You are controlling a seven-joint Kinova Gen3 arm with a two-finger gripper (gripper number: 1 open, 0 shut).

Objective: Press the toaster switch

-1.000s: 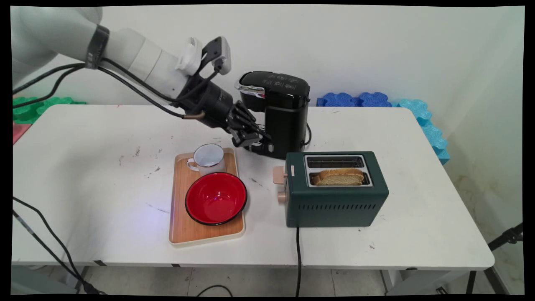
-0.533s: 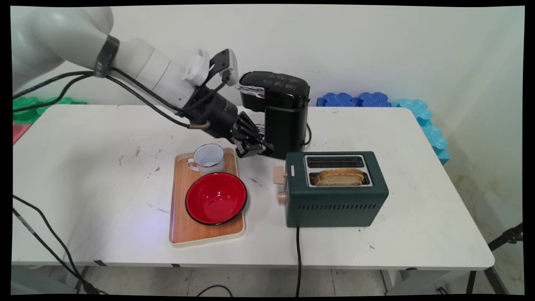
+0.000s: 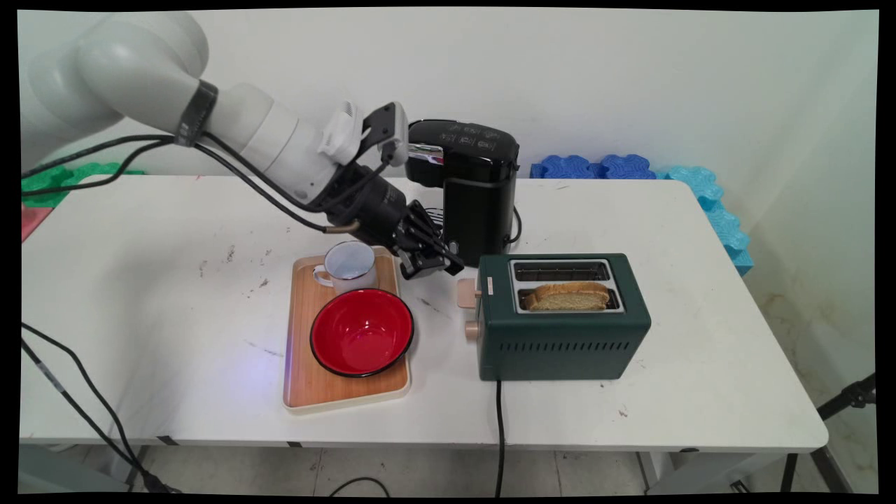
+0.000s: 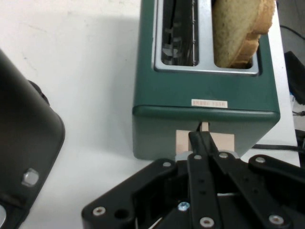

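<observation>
Tool (image 4: 200, 138) near green toaster's (image 3: 563, 329) lever (image 4: 205, 140)

Setting: a robotics lab posing as a kitchen counter — a white robot arm (image 3: 231, 133) with trailing black cables is reaching over a scuffed white table (image 3: 154, 294). Kitchen props are standing on it: coffee maker (image 3: 472, 189), green toaster (image 3: 563, 315), wooden tray (image 3: 301, 378). Foam mats (image 3: 595, 166) are leaning along a bare wall — a tripod leg (image 3: 850, 395) is showing at right.
</observation>
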